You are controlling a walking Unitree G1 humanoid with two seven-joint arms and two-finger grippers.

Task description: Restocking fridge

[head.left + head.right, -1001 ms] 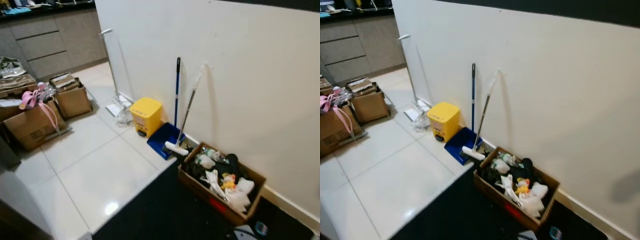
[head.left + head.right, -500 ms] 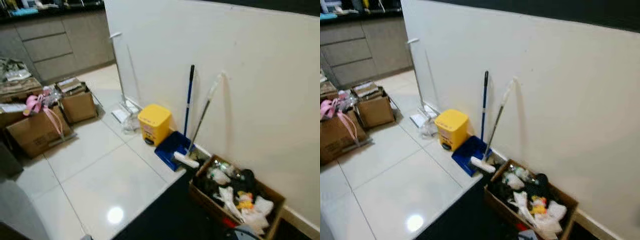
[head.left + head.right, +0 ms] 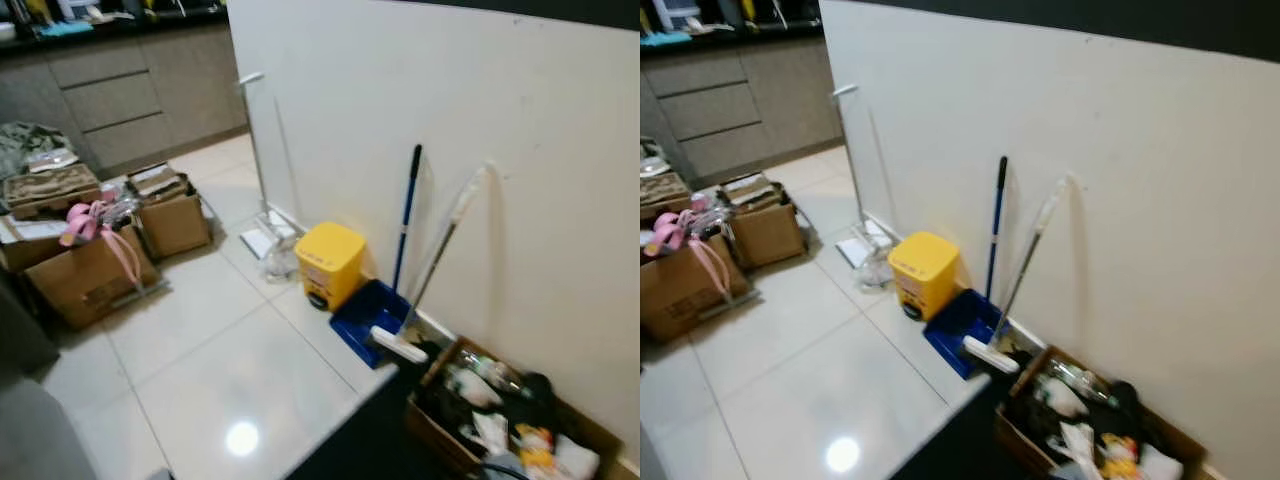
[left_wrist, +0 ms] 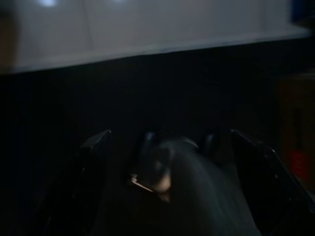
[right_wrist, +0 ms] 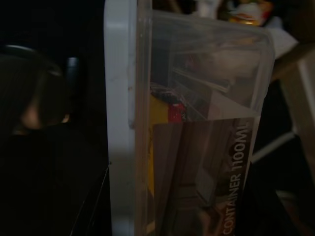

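Plastic is filling the right wrist view: a clear container (image 5: 197, 128) with a white lid (image 5: 120, 123) and a paper label reading "CONTAINER 1100ML" is sitting right up against the right gripper's camera, so it is probably being carried in that gripper, though the fingers are too dark to make out and I cannot tell how wide they are standing. Something yellow and red is showing through the wall, possibly food. By my judgement the tub is light and fairly stiff but smooth and slippery, with thin walls likely to flex; a hold across the lid rim and the base looks safer than one squeezing the sides, and keeping it level should stop the contents sliding. The left gripper (image 4: 167, 162) is hanging idle in shadow, its fingers spread apart with nothing between them. Further out, the head views are looking down a white wall at a yellow bin (image 3: 328, 262), a blue dustpan (image 3: 368, 316) and leaning mop handles, an open box of clutter (image 3: 500, 420), and more cardboard boxes (image 3: 90, 275) on the tiled floor (image 3: 220, 360) near grey cabinets (image 3: 110, 100).
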